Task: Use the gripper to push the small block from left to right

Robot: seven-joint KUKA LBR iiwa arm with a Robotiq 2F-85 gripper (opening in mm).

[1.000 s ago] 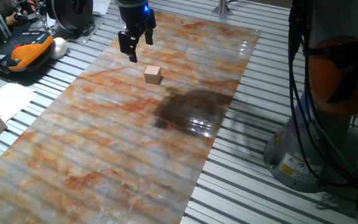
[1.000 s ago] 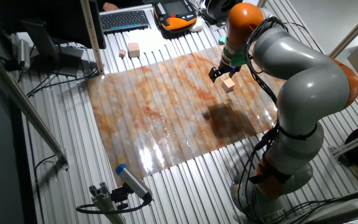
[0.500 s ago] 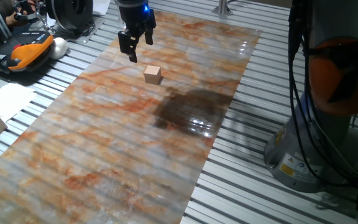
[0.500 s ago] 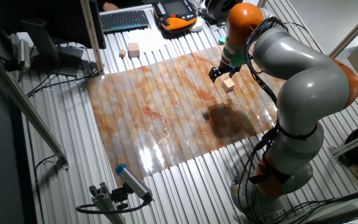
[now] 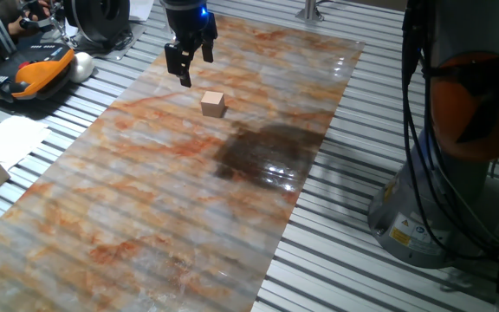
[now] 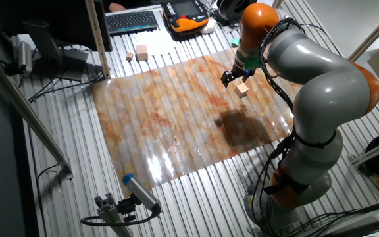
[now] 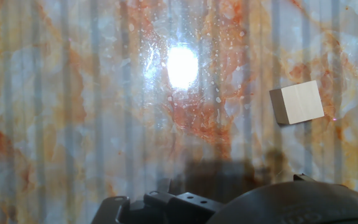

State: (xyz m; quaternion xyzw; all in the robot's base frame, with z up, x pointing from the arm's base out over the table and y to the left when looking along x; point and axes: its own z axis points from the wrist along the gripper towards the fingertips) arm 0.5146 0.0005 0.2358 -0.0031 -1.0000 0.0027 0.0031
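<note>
Hand view: one small block

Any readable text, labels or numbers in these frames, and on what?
None can be read.
Yellow sticker on the robot base: print too small to read.
Orange-and-black pendant: screen too blurred to read.
Keyboard: key legends too small.
Small block and gripper: no markings visible.

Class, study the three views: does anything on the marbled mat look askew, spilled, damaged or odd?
No oddity: the dark patch on the mat, on the near side of the small block, is the robot's shadow. The block sits upright, apart from the gripper.
</note>
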